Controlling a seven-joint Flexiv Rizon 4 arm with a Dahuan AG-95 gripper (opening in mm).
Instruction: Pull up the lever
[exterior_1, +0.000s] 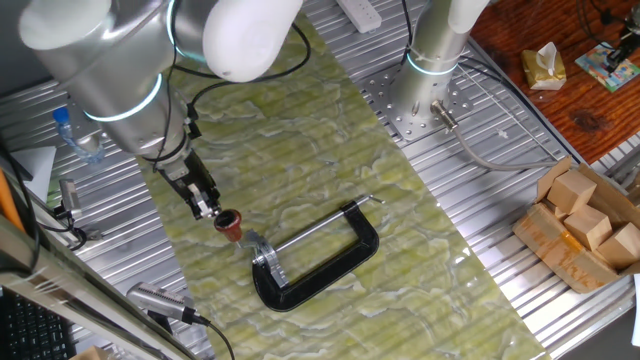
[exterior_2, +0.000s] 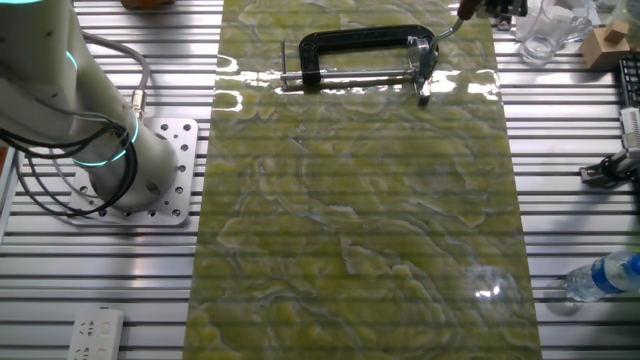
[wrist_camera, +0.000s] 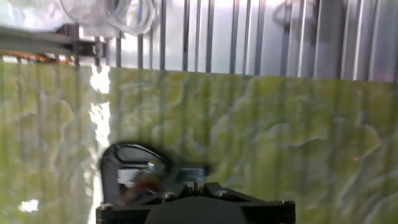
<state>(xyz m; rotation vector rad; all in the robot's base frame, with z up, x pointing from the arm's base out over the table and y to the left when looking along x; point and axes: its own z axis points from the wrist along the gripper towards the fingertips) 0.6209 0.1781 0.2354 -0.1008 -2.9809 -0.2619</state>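
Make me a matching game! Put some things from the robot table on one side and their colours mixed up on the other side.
Things:
1. lever knob
2. clamp frame
3. mat
4. wooden blocks

Colours:
a. green-yellow
b. light brown
c. red-brown
d. black

Pairs: 1-c, 2-d, 3-a, 4-b

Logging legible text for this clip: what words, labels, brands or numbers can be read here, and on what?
No text can be read in any view.
Water bottle: its label is too small to read.
Colourful card on the wooden desk: print too small and blurred.
Black C-clamp, its lever and the gripper: no markings visible.
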